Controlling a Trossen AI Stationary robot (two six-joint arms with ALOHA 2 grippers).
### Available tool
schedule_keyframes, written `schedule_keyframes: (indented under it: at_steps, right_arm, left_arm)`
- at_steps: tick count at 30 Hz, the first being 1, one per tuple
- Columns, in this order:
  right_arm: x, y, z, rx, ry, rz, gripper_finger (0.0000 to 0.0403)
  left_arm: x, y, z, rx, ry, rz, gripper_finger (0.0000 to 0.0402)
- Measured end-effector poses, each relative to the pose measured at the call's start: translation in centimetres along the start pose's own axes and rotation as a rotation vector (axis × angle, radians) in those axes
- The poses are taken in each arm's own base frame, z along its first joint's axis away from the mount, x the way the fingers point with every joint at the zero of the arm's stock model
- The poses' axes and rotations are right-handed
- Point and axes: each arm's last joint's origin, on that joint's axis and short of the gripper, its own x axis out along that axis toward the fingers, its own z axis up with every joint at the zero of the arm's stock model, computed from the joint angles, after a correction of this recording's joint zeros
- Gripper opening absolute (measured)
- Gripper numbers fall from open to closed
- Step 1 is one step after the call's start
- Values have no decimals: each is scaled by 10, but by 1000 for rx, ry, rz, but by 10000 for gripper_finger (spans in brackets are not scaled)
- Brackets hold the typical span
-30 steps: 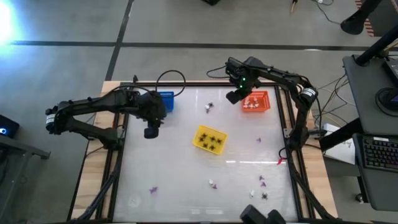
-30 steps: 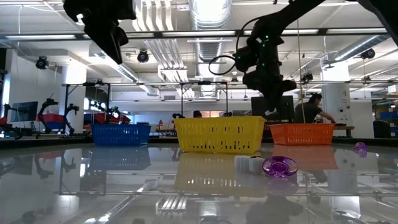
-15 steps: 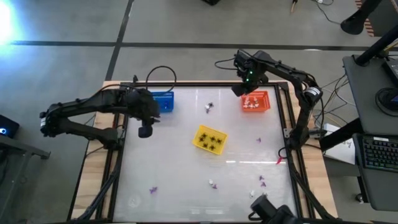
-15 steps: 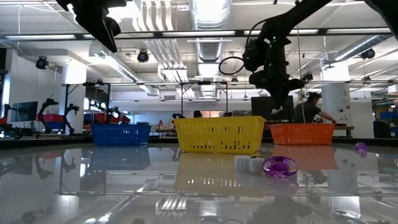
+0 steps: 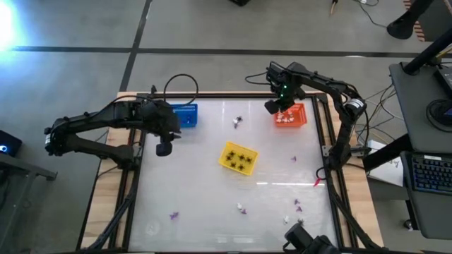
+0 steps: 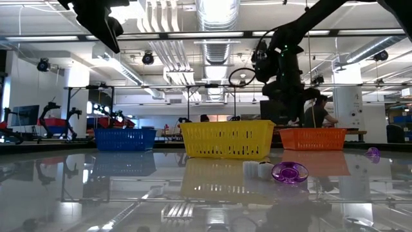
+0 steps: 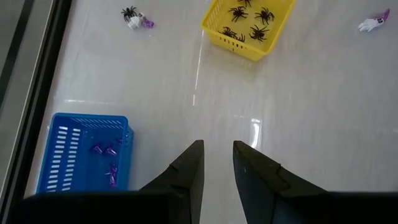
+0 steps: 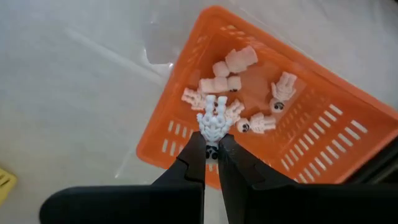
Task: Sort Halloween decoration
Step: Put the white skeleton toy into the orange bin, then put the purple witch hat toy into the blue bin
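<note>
Skeleton piece (image 8: 214, 124), white and tiny, sits pinched between the fingertips of your right gripper (image 8: 211, 151), whose jaws are nearly closed on it. That gripper hangs above the near wall of the orange basket (image 8: 348, 165), at the table's far right corner in the high view (image 5: 291, 115). Inside the basket you can see more white pieces (image 8: 233, 70) lying on its floor.

Your left gripper (image 7: 216, 163) is raised over the table just beside the blue basket (image 7: 65, 149). Its fingers stand a little apart with bare table showing between them, and nothing is in them. The blue basket holds a few purple bits (image 7: 104, 149).

The yellow basket (image 5: 237, 157) stands near the middle of the table, and black spiders (image 7: 249, 23) lie in it.

Loose pieces are still out on the table. A small cluster of a spider, a white bit and a purple bit (image 7: 137, 17) lies between the blue and orange baskets near the far edge. A purple bit (image 5: 174, 215) sits toward the near left. A white piece (image 5: 241, 208) lies at the near middle, and a purple and a dark piece (image 5: 298, 206) lie close together to its right. One more purple bit (image 5: 294, 159) lies on the right side, between the orange basket and the near edge. In the low view a purple ring-shaped piece (image 6: 289, 171) rests close to the camera, with a white piece touching it.
</note>
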Motion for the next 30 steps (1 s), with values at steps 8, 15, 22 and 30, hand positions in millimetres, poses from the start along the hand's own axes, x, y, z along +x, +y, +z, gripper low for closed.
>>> schedule_keyframes:
  at_steps: [8,15,22,30]
  right_arm:
    - [11,-1,-1,0,4,7,13]
    - [13,-2,-1,-11,-8,-31,14]
    - [13,-4,1,0,-40,-118,69]
    - [13,-3,1,2,-34,-88,109]
  left_arm:
    - [0,0,0,-2,0,0,68]
    - [0,0,0,-2,0,0,68]
    - [0,0,0,-2,0,0,68]
    - [0,0,0,-2,0,0,68]
